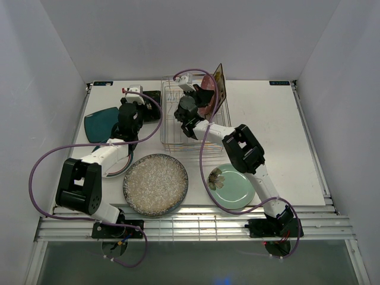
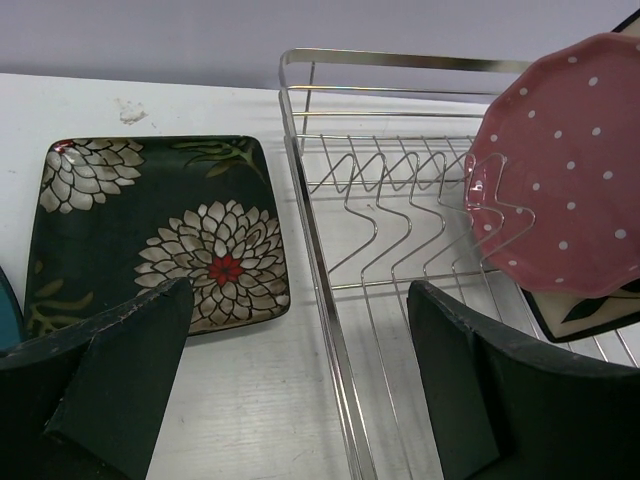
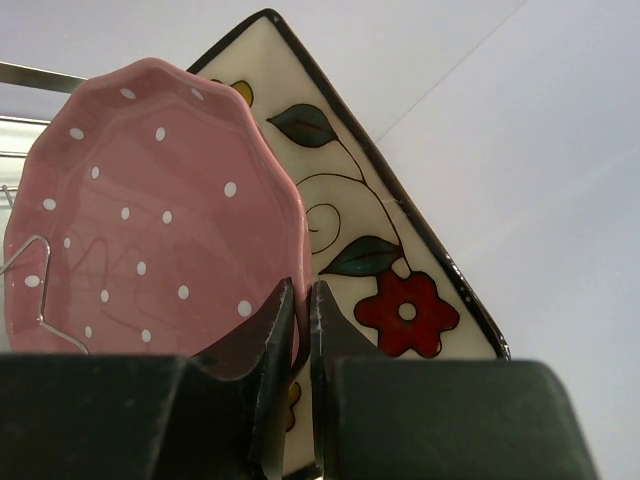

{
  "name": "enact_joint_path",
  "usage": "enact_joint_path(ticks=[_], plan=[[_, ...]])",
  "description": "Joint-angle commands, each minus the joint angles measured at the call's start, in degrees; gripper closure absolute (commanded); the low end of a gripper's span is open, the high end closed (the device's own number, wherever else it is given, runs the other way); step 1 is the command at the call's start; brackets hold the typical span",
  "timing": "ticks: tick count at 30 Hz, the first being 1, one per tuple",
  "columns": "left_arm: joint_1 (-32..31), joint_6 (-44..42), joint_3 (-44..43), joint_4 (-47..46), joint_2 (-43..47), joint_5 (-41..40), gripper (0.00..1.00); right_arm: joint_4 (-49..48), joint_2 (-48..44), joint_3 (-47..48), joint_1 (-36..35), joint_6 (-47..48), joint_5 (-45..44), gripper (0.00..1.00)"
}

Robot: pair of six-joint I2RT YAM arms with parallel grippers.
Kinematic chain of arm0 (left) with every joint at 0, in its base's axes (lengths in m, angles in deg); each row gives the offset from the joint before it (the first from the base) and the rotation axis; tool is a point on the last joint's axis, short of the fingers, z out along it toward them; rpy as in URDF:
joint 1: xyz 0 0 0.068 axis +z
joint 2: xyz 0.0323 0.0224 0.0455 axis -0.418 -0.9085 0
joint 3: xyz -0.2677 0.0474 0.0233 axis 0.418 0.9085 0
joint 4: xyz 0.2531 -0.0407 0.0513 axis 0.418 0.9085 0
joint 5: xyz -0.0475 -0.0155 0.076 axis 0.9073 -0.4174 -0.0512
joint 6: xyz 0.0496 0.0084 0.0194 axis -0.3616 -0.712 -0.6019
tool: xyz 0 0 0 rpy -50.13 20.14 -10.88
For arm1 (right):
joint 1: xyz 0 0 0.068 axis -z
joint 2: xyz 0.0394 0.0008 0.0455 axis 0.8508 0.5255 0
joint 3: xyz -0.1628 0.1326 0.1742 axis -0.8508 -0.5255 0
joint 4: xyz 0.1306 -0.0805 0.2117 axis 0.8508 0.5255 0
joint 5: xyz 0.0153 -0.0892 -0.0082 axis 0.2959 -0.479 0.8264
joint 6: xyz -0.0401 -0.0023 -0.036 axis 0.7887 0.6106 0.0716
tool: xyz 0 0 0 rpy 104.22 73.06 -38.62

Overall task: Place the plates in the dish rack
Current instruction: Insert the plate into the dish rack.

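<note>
The silver wire dish rack stands at the back middle of the table. A pink dotted plate stands on edge in it, in front of an upright cream floral square plate. My right gripper is shut on the pink plate's rim. Just left of the rack, my left gripper hovers open and holds nothing. The black floral square plate lies flat ahead of its left finger. From above, the right gripper is over the rack and the left gripper is beside it.
A teal plate lies at the far left. The large grey speckled plate and the mint green floral plate lie near the front. A white teal-rimmed plate shows partly under the left arm.
</note>
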Motion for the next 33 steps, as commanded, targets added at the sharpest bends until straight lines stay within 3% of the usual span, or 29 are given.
enact_joint_path(ticks=[1, 8, 13, 19, 22, 28, 33], plan=[[0.8, 1.6, 0.4, -1.0, 2.8, -2.3, 0.02, -6.2, -3.3, 0.9, 0.2, -2.4, 0.9, 0.92], [2.0, 3.4, 0.5, -1.0, 2.7, -2.7, 0.02, -1.6, -3.9, 0.1, 0.2, -7.5, 2.2, 0.86], [2.1, 3.6, 0.7, -1.0, 2.7, -2.9, 0.02, 8.3, -5.5, -0.5, 0.2, -16.2, 4.3, 0.79], [2.1, 3.7, 0.6, -1.0, 2.7, -2.6, 0.02, 9.6, -6.5, -1.5, 0.2, -18.8, 4.8, 0.59], [2.1, 3.7, 0.5, -1.0, 2.6, -2.4, 0.02, 10.0, -6.7, -1.7, 0.3, -18.8, 5.0, 0.57], [2.1, 3.6, 0.7, -1.1, 2.7, -2.3, 0.02, 10.9, -8.4, -2.5, 0.2, -20.3, 5.8, 0.39], [2.3, 3.3, 0.7, -1.0, 2.8, -2.0, 0.02, 23.0, -12.0, -2.9, 0.1, -30.0, 9.8, 0.3]])
